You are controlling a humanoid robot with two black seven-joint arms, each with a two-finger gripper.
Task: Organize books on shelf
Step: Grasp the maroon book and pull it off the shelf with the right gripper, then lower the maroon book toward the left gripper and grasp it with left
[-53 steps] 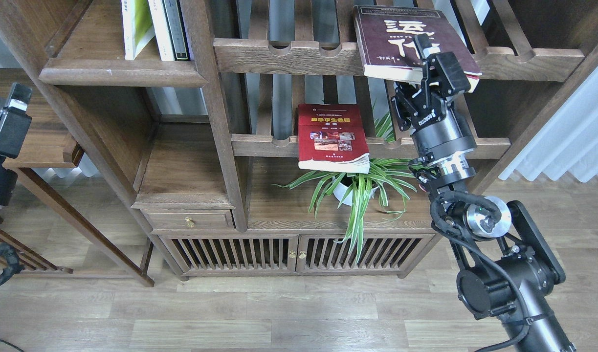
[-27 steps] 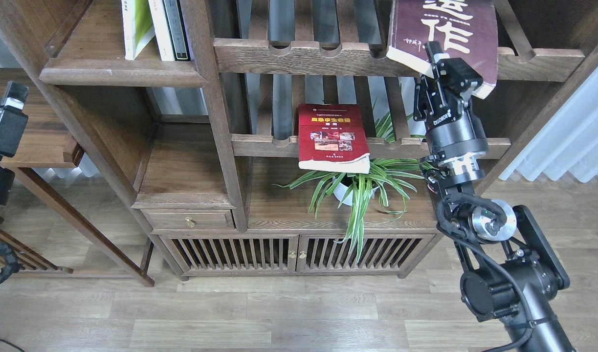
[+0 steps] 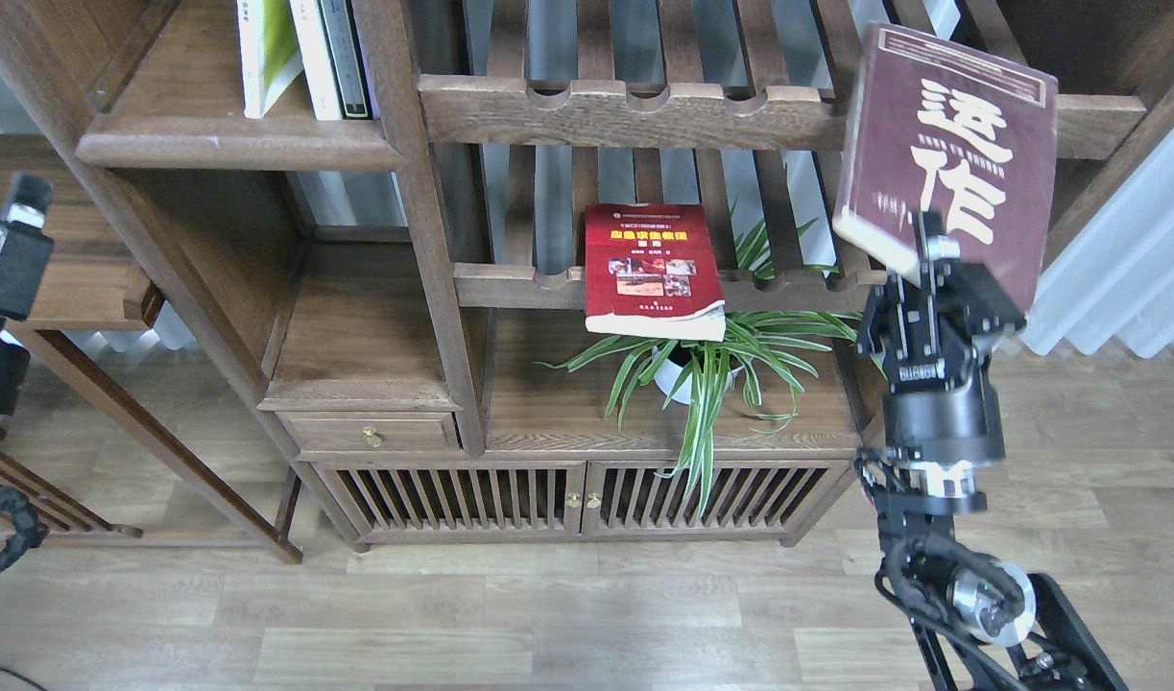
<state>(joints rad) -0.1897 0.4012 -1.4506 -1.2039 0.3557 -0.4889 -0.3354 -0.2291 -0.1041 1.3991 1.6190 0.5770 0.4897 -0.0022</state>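
Note:
My right gripper (image 3: 937, 257) is shut on the lower edge of the dark maroon book (image 3: 951, 154) with big white characters and holds it upright in the air, off the slatted racks at the right. The red book (image 3: 651, 269) with yellow title lies on the lower slatted rack, its front end overhanging the rail. The yellow-green book (image 3: 265, 53) stands just right of the middle of the solid dark-brown shelf (image 3: 231, 144) at the upper left. My left gripper (image 3: 15, 245) is at the far left edge, dark and seen end-on.
Thin white and dark-spined volumes (image 3: 332, 53) stand beside the yellow-green book. A potted spider plant (image 3: 711, 369) sits under the red book. A bookcase post (image 3: 423, 211) separates the shelf from the upper slatted rack (image 3: 625, 110). A small wooden side stand (image 3: 97, 288) is left.
My right arm has pulled back and down, lifting the maroon book off the upper slatted rack and tilting it upright. The left gripper barely moved.

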